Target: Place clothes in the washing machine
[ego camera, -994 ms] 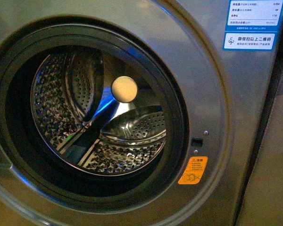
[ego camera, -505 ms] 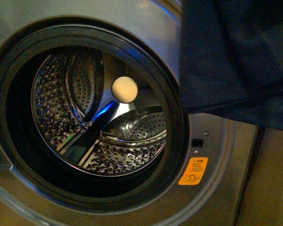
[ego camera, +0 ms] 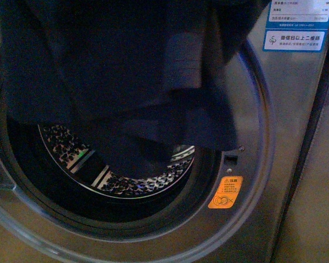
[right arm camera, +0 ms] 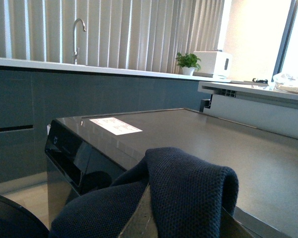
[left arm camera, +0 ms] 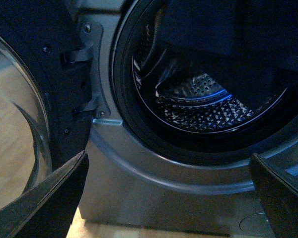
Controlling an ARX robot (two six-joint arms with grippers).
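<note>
The clothes (ego camera: pixel 126 71), a thick dark navy garment, hang in front of the washing machine (ego camera: pixel 285 126) and cover the upper part of its round porthole. The perforated steel drum (ego camera: pixel 131 183) shows below the cloth's hem. In the right wrist view my right gripper (right arm camera: pixel 179 220) is shut on a fold of the clothes (right arm camera: pixel 188 193), above the machine's flat top (right arm camera: pixel 228 144). My left gripper (left arm camera: pixel 169 198) is open and empty, low in front of the porthole. The drum (left arm camera: pixel 203 104) and the hanging clothes (left arm camera: pixel 228 44) show beyond it.
The machine's door (left arm camera: pixel 20 124) stands open beside the porthole on its hinge (left arm camera: pixel 89 74). An orange warning sticker (ego camera: pixel 225 193) and blue-white labels (ego camera: pixel 296 24) are on the front panel. Beyond the machine a counter holds a tap (right arm camera: pixel 78 34), a plant (right arm camera: pixel 188 62) and a white appliance (right arm camera: pixel 212 63).
The clothes came in from the upper right and swung left across the porthole. They now cover the upper part of the drum's mouth, which was fully open a second ago.
</note>
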